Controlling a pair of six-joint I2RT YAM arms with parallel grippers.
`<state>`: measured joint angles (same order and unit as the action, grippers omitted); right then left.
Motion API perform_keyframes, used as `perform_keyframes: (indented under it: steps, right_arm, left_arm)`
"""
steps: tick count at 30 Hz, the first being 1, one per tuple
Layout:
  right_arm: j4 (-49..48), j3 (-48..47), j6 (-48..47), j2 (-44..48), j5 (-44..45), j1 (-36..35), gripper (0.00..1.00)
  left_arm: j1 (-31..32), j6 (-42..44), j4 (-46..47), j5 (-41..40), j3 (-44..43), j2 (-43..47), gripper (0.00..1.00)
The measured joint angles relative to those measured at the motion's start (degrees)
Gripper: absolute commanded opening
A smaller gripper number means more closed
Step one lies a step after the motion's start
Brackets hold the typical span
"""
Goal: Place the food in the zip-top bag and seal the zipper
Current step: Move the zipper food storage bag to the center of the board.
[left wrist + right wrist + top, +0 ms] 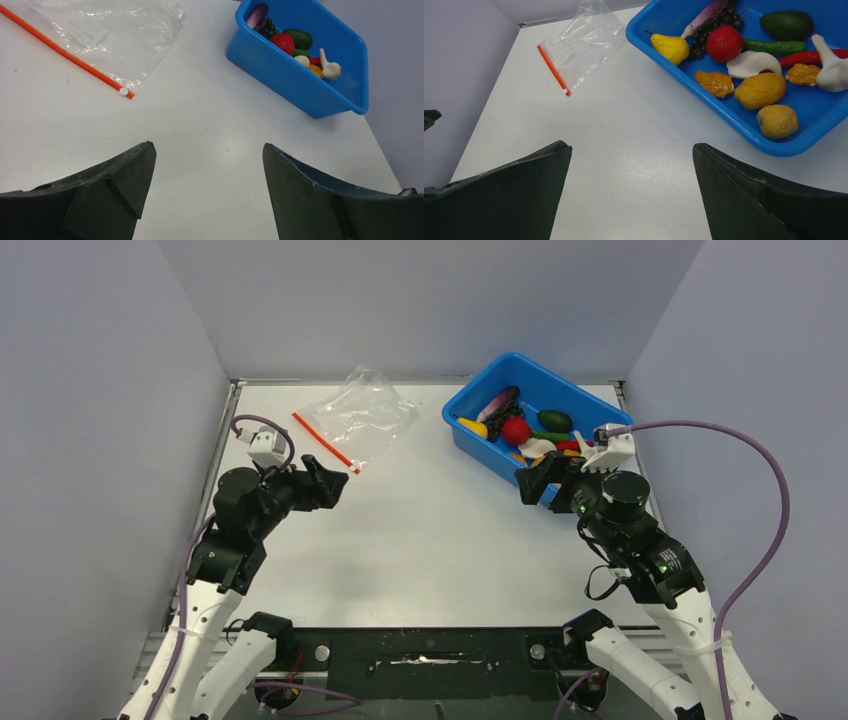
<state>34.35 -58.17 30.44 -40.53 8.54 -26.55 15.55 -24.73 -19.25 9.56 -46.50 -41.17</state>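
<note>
The clear zip-top bag (365, 415) lies flat at the back left of the table, its red-orange zipper (322, 442) along the near-left edge; both show in the left wrist view (120, 35) (65, 52) and the right wrist view (586, 42) (553, 71). The food (520, 430) sits in a blue tub: red ball (724, 43), yellow pear (671, 47), eggplant (704, 17), grapes (716, 22), green and white pieces. My left gripper (330, 482) is open and empty, just near of the zipper's end. My right gripper (535, 485) is open and empty at the tub's near corner.
The blue tub (470, 435) stands at the back right, also seen in the left wrist view (280, 75) and the right wrist view (704, 97). Grey walls close in the left, back and right sides. Purple cables loop from both wrists.
</note>
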Motion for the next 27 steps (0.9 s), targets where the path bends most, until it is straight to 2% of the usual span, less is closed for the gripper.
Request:
perform_keyframes:
  steps: [6,10,17,22,27]
  right_arm:
    - [-0.46,0.00,0.02,0.57,0.04,0.00,0.98]
    - [-1.36,0.00,-0.13,1.14,0.02,0.00,0.98]
    - [-2.21,0.20,-1.46,1.40,0.00,0.00,0.98]
    - [-3.13,0.37,-2.34,1.95,-0.26,0.00,0.98]
    - [-3.91,0.37,-2.45,3.28,-1.46,0.00,0.98]
  left_arm:
    - [0.00,0.59,1.22,-2.27,0.31,-1.38,0.76]
    - [-0.02,1.53,1.81,-7.74,-0.61,-6.36,0.69]
    - [-0.15,1.29,1.95,-16.87,-9.53,-24.11,0.56]
    - [-1.60,-1.29,4.39,-21.88,-17.16,-37.66,0.51]
    - [-5.42,-4.33,7.69,-24.02,-22.88,-50.71,0.51]
